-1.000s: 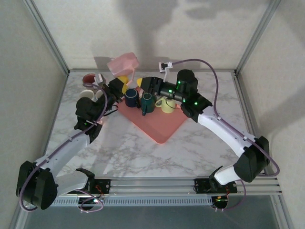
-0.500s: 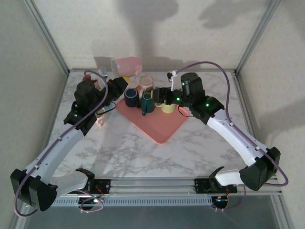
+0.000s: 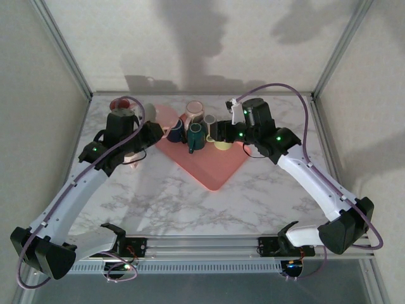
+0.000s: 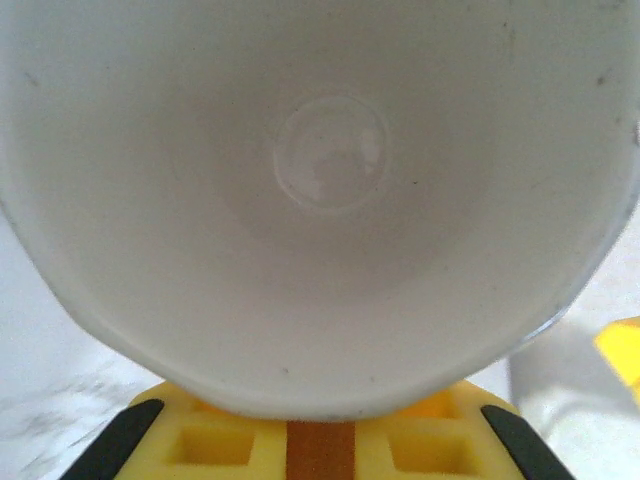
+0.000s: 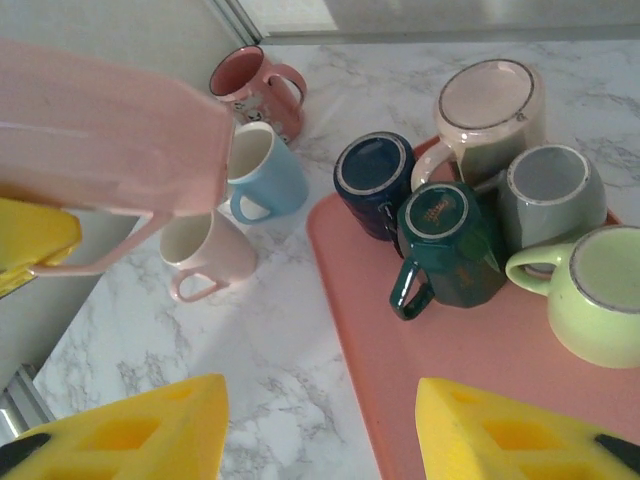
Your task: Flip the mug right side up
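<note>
Left tool [image 4: 320,445] pinching the rim of a pink mug [image 5: 110,130], held on its side above the worktop [image 5: 270,340] left of the tray [image 5: 470,340] (crowded with other mugs [image 5: 440,240]); right tool [image 5: 320,430] spread nearby.

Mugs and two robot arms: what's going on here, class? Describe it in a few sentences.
The left hand is shut on the rim of a pale pink mug, holding it off the marble table, roughly on its side. The right hand hovers open above the pink tray, where a dark green mug and four others sit upside down. Four upright mugs stand on the table beside the tray.
</note>
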Controlling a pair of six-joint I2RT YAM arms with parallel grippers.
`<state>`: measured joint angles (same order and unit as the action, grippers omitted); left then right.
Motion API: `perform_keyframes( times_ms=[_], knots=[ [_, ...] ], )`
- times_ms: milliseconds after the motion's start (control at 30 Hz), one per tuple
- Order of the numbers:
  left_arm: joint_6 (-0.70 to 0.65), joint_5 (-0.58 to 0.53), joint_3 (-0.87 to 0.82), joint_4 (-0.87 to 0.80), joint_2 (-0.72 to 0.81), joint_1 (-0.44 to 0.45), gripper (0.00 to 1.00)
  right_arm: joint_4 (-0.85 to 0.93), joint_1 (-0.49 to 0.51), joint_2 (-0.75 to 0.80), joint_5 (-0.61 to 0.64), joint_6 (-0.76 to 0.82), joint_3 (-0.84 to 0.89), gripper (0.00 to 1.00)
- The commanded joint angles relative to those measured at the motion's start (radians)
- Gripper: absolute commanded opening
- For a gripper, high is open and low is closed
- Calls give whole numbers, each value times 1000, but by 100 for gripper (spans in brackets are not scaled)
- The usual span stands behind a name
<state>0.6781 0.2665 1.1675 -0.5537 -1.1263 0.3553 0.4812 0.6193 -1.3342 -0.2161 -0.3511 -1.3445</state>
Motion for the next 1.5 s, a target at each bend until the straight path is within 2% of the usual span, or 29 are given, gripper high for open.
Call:
perform_keyframes(
  times_ms=[0,167,567,900,1467],
  knots=[
    [-77,-83,46,-72,49,-8,0,35,-8,-17,9,23,-18,53],
    [-104,-133,16,-170,52,-8,0,46,-10,-30,6,25,-18,53],
    [-136,-244,-104,-231,18,-5,0,60,-13,-81,-9,22,-26,53],
    [-141,-234,-209,-163,-29,5,0,76,-15,-136,-29,20,-38,53],
    [-141,-296,-306,-109,-102,26,0,93,-19,-166,-37,21,-21,53]
  ],
)
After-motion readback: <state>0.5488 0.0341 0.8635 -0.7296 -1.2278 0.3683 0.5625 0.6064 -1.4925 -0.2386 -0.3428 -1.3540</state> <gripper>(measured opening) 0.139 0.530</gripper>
